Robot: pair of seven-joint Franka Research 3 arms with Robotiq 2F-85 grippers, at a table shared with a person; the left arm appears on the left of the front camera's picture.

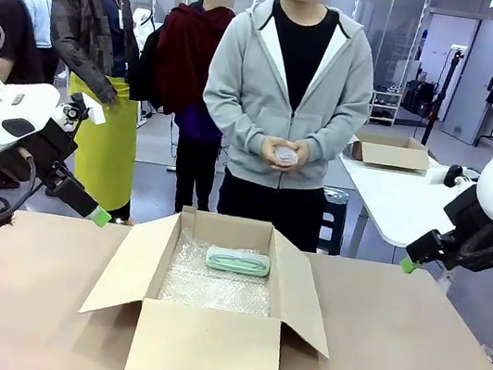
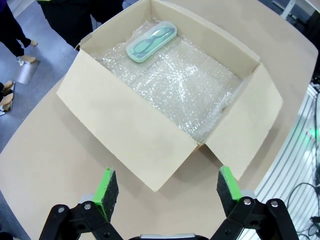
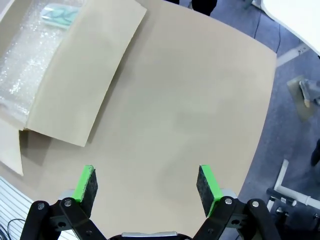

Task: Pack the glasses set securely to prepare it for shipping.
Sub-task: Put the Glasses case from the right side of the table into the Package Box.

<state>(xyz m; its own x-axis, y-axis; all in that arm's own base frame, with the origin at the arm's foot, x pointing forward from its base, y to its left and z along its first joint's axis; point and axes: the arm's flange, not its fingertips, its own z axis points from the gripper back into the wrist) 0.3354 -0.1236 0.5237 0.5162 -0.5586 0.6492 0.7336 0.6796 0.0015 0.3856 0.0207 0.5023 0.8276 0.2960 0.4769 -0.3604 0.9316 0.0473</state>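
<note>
The left gripper [image 2: 166, 181] hovers spread wide and empty over the table to the left of the box [image 2: 125, 130] holding the mint case [image 2: 151, 41]. The right gripper [image 3: 146, 172], likewise spread, hovers over the table [image 3: 190, 100].

The front camera sits at the robot's edge of the table [image 1: 425, 363], facing across it toward the person [image 1: 290, 89] at 12 o'clock, the open cardboard box [image 1: 207, 343] close before it. The left wrist camera looks steeply down into that box from nearby, the mint green case [image 2: 151, 41] near 12 o'clock; the right wrist camera looks down on tabletop, sharing box and case at 10 o'clock.
</note>
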